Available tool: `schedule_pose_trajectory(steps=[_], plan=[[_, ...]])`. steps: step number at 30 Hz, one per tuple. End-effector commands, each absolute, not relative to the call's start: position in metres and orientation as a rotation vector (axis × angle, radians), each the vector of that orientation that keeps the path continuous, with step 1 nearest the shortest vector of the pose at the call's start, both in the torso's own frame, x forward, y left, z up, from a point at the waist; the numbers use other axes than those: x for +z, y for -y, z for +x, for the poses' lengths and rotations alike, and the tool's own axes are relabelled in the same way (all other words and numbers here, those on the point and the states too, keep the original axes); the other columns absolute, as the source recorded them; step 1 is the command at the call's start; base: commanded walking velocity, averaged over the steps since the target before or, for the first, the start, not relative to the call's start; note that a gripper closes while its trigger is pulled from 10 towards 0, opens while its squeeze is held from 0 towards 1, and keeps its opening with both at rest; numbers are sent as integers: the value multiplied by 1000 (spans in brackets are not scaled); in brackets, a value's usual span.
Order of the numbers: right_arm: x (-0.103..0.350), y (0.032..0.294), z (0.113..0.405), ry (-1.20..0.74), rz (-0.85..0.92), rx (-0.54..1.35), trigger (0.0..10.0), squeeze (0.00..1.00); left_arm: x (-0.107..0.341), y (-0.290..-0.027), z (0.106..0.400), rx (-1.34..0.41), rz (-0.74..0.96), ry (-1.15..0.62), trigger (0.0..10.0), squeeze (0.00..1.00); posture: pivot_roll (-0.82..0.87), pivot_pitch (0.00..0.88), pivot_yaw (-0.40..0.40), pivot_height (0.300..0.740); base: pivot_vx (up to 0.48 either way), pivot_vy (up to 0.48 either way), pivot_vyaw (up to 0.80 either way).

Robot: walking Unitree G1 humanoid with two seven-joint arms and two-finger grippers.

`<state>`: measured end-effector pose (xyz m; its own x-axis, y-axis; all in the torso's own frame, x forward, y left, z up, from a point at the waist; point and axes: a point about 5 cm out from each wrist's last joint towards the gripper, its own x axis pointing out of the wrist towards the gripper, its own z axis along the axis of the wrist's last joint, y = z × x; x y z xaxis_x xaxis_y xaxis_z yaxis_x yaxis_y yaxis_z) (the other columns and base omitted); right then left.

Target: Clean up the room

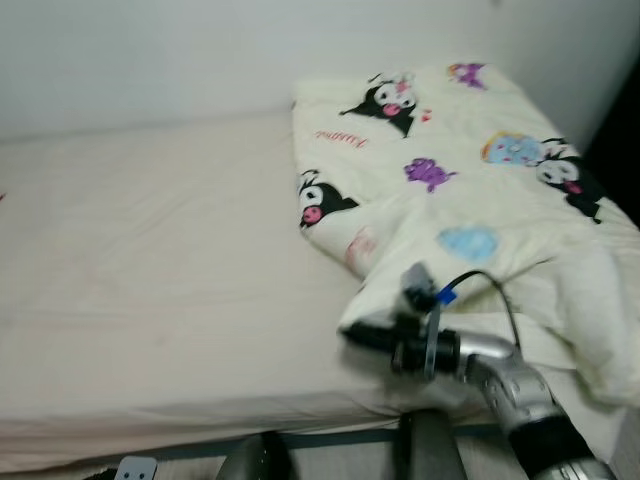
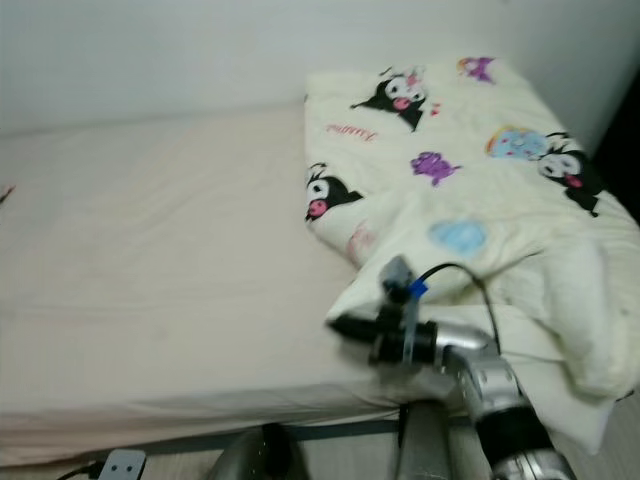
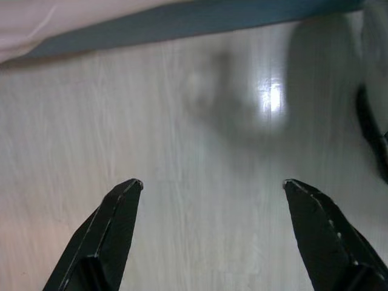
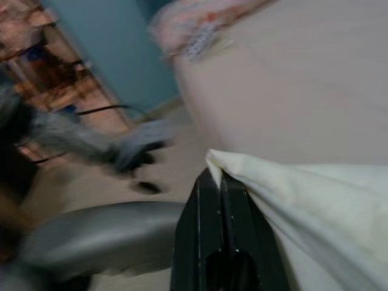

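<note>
A cream blanket (image 1: 470, 190) printed with cartoon characters lies bunched over the right half of the bed (image 1: 150, 270). My right gripper (image 1: 352, 335) reaches leftward over the bed's near edge and is shut on a corner of the blanket (image 4: 242, 167), the cloth pinched between its black fingers (image 4: 221, 218). My left gripper (image 3: 212, 188) hangs low over the pale wooden floor (image 3: 194, 127), its fingers spread wide with nothing between them.
The bed's bare cream sheet stretches to the left. A white wall (image 1: 150, 50) backs the bed. A grey bed frame rail (image 1: 340, 437) runs below the mattress. The small white device (image 2: 125, 464) at the lower left is my left wrist camera, above the floor.
</note>
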<state>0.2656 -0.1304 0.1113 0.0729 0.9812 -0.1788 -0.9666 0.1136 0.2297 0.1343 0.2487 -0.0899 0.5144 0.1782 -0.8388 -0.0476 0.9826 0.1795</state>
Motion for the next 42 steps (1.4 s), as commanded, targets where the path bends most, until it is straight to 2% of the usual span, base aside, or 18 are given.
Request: schedule_pose_trajectory(steps=[1, 6, 7, 10, 12, 13, 15, 16, 20, 31, 33, 35, 36, 38, 39, 40, 41, 42], plan=[[105, 103, 238, -383, 93, 1693, 0, 0, -95, -247, 122, 147, 130, -1073, 10000, 0, -125, 120, 109, 577, 0, 0, 0], [85, 108, 241, -430, -7, 1621, 0, 0, -97, -244, 118, 146, 125, -1090, 10000, 0, -132, 115, 103, 577, 0, 0, 0], [77, 113, 245, -468, -76, 1565, 10000, 0, -98, -242, 117, 141, 118, -1098, 10000, 0, -134, 115, 103, 577, 0, 0, 0], [59, 129, 247, -598, -229, 1442, 10000, 0, -101, -236, 115, 113, 105, -1117, 10000, 0, -143, 115, 102, 577, 0, 0, 0], [53, 135, 247, -640, -278, 1412, 10000, 59, -101, -234, 114, 103, 98, -1123, 10000, 0, -149, 115, 100, 577, 0, 0, 0], [49, 144, 243, -702, -347, 1376, 10000, 871, -102, -231, 114, 90, 90, -1128, 10000, 0, -153, 114, 99, 577, 0, 0, 0], [48, 148, 242, -720, -369, 1365, 10000, 871, -102, -230, 115, 85, 89, -1128, 10000, 0, -153, 114, 99, 577, 0, 0, 0], [48, 150, 242, -726, -368, 1356, 10000, 1000, -102, -229, 115, 83, 87, -1128, 10000, 0, -155, 114, 97, 577, 0, 0, 0], [52, 153, 239, -729, -357, 1359, 10000, 1000, -102, -226, 117, 75, 84, -1129, 10000, 0, -161, 113, 96, 577, 0, 0, 0], [127, 134, 228, -401, 37, 1554, 10000, 1000, -103, -223, 118, 55, 88, -1137, 10000, 0, -173, 116, 99, 577, 0, 0, 0], [160, 135, 246, -201, 150, 1445, 10000, 1000, -103, -223, 118, 53, 90, -1140, 10000, 0, -177, 120, 97, 577, 0, 0, 0], [172, 144, 273, -111, 135, 1177, 10000, 1000, -103, -223, 117, 52, 89, -1142, 10000, 0, -175, 122, 92, 577, 0, 0, 0], [169, 152, 287, -121, 99, 1015, 10000, 1000, -103, -223, 117, 53, 87, -1142, 10000, 0, -175, 122, 92, 577, 0, 0, 0], [169, 152, 287, -121, 99, 1015, 10000, 1000, -103, -223, 117, 53, 87, -1142, 10000, 0, -175, 122, 92, 577, 0, 0, 0], [161, 168, 304, -176, 68, 781, 10000, 980, -103, -223, 117, 53, 84, -1142, 10000, 0, -173, 125, 89, 577, 0, 0, 0], [157, 182, 313, -205, 68, 601, 10000, 843, -104, -223, 116, 54, 82, -1141, 10000, 0, -176, 129, 90, 577, 0, 0, 0], [154, 196, 316, -221, 113, 452, 10000, 843, -104, -223, 116, 54, 80, -1142, 10000, 0, -176, 129, 90, 577, 0, 0, 0], [150, 209, 315, -233, 128, 331, 10000, 455, -104, -223, 115, 51, 78, -1142, 10000, 0, -184, 133, 95, 577, 0, 0, 0]])
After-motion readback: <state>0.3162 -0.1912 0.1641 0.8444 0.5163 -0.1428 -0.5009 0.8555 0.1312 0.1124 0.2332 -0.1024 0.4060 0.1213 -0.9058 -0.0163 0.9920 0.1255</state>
